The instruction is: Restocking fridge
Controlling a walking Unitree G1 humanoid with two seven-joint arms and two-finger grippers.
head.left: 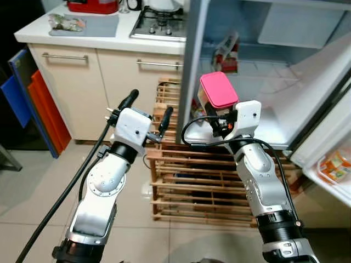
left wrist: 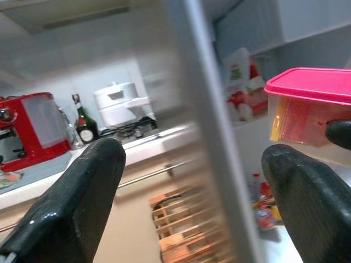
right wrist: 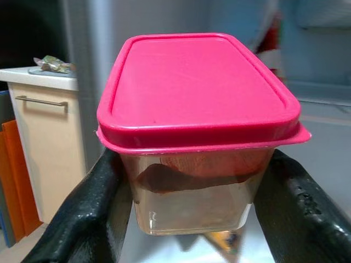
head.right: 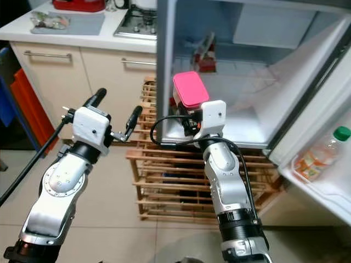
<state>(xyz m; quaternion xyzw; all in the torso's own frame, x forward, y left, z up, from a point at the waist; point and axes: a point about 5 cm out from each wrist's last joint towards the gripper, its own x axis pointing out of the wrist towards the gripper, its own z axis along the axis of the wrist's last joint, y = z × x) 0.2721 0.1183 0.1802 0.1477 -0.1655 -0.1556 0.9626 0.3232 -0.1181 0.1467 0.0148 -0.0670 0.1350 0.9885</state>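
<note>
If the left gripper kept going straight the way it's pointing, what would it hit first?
Most likely the grey front edge of the fridge's side wall, which stands dead ahead between the open fingers of the left gripper. Depth is hard to judge.

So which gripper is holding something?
The right gripper. It is shut on a clear box with a pink lid, held up before the open fridge. The left gripper is open and holds nothing.

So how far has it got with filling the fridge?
Done: the fridge door stands open, with a carton already on a shelf. In hand: the right gripper holds a clear plastic tub with a pink lid before the opening. Left: setting it inside. The left gripper is open.
</note>
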